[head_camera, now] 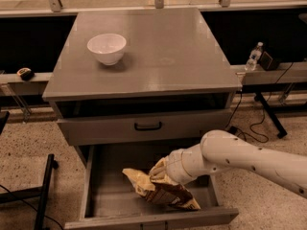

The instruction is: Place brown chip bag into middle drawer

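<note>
The brown chip bag (160, 190) lies inside the open middle drawer (103, 190), towards its front right, dark brown with pale yellow ends. My gripper (160, 170) is at the end of the white arm that reaches in from the right. It sits down in the drawer right on top of the bag. The wrist is behind the gripper's tips. The drawer is pulled far out below a shut drawer front with a black handle (147, 126).
A white bowl (107, 48) stands on the grey cabinet top (158, 47) at the left. A water bottle (253, 56) stands on a ledge at the right. A black stand leg (43, 190) is on the floor at the left of the drawer.
</note>
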Available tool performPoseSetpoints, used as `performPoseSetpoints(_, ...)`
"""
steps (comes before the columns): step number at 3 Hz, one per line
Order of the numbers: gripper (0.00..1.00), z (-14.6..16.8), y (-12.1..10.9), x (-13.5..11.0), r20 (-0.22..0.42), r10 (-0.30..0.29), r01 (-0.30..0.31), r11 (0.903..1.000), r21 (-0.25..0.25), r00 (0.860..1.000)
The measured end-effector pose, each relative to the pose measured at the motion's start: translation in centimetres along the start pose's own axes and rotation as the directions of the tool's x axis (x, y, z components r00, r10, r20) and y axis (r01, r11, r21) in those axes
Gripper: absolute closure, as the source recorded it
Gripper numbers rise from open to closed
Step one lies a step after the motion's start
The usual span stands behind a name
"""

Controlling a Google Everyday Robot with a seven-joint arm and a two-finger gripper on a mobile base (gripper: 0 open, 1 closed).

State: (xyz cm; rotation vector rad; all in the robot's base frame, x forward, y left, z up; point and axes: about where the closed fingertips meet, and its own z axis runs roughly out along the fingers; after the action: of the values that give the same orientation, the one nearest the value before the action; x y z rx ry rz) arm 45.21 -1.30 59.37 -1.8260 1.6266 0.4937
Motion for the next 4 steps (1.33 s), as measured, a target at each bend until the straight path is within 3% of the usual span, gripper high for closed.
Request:
performPoseSetpoints(1,0.82,0.1,-0.01,0.05,0.001,0.002,-0.002,1.0,0.001,1.0)
performPoseSetpoints(4,0.12,0.11,-0.01,0.05,0.001,0.002,-0.002,1.0,0.0,1.0)
